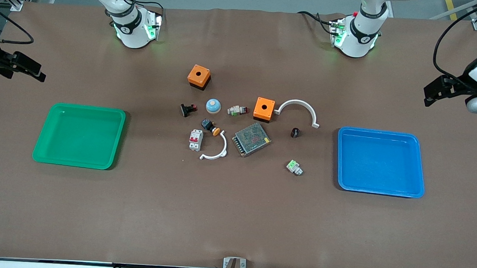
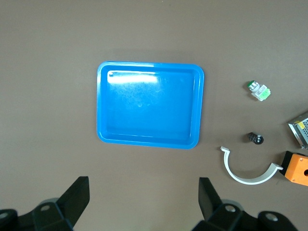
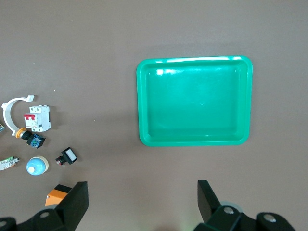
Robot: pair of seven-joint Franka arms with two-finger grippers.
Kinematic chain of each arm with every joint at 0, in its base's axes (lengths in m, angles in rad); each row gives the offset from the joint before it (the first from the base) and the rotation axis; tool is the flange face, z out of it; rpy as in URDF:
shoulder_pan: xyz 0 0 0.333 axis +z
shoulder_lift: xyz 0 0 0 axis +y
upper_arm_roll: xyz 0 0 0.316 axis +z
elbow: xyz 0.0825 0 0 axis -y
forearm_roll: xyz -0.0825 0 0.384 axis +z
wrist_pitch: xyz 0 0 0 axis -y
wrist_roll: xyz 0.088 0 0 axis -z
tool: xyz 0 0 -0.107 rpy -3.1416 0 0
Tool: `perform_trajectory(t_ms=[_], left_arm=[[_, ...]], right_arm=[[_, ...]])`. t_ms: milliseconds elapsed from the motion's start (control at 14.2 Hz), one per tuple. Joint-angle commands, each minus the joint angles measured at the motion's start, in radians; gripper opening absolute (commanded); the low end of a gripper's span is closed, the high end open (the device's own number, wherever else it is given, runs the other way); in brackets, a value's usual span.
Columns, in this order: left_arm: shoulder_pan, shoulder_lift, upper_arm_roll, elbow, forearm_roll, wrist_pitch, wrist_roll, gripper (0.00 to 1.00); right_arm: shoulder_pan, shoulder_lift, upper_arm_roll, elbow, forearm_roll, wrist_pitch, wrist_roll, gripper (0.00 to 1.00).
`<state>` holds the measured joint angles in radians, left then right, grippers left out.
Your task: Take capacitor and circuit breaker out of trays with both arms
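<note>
The capacitor, a tiny black cylinder, lies on the table between the orange box and the blue tray. It also shows in the left wrist view. The breaker, a white block with red levers, stands in the cluster toward the green tray and shows in the right wrist view. My left gripper is open and empty, high over the table's left-arm end, looking down on the blue tray. My right gripper is open and empty, high over the right-arm end, above the green tray.
The middle cluster holds a second orange box, a blue dome, a black clip with red, a black button with orange cap, a mesh power supply, two white arcs and green-and-white connectors.
</note>
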<state>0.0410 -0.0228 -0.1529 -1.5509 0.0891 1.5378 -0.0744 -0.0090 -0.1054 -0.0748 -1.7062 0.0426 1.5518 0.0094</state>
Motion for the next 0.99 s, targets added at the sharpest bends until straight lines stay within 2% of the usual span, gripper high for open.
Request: perform_trajectory(t_ms=[0,282,634,915], left_arm=[[-0.016,-0.069,0.015,-0.058,-0.022,0.012,0.018,1.0],[-0.012,-0.078,0.006,-0.071,-0.072,0.005,0.018,1.0],[-0.009,-0.081,0.007,-0.072,-0.078,-0.013,0.019,1.0],[-0.009,-0.077,0.013,-0.069,-0.106,-0.013,0.018,1.0]], right_arm=[[-0.016,-0.023,0.015,-0.035,-0.009,0.013,-0.019,1.0],[-0.016,-0.017,0.015,-0.006,-0.01,0.005,-0.026,1.0],[-0.016,-0.014,0.015,0.112,-0.009,-0.107,-0.032,1.0],[-0.016,-0.014,0.015,0.157,-0.009,-0.168,-0.032,1.0]])
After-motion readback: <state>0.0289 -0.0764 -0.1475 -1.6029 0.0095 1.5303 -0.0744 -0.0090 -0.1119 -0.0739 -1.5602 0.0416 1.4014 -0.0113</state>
